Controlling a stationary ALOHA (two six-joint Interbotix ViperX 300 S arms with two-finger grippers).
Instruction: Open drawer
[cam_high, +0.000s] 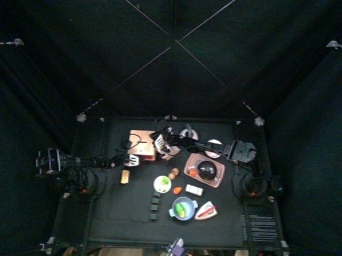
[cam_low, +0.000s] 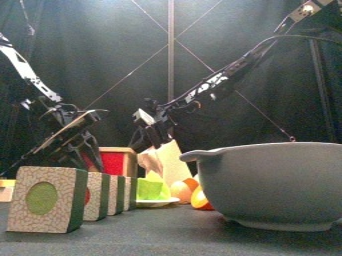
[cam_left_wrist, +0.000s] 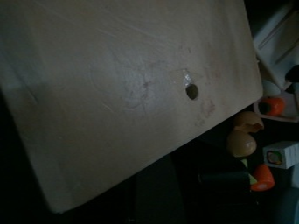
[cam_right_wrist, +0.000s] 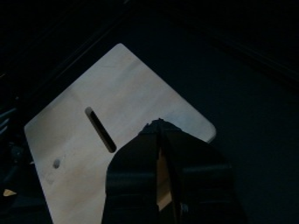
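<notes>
The wooden drawer box (cam_high: 140, 141) stands at the table's back left. In the front view it shows as a red-faced box (cam_low: 118, 160) behind the blocks. The left wrist view is filled by one pale wooden panel (cam_left_wrist: 117, 87) of the box, with a small round hole (cam_left_wrist: 193, 90); a dark jaw of the left gripper shows at the lower right there. The left gripper (cam_low: 78, 138) hangs close to the box's left side. The right gripper (cam_right_wrist: 159, 131) reaches across from the right; its jaws are together, tip at a wooden panel (cam_right_wrist: 117, 105) with a slot (cam_right_wrist: 100, 131).
A large grey bowl (cam_low: 267, 185) stands near the front right. Wooden blocks (cam_low: 54, 198) stand at the front left. A white plate (cam_low: 154, 192) and orange fruits (cam_low: 190, 190) lie between.
</notes>
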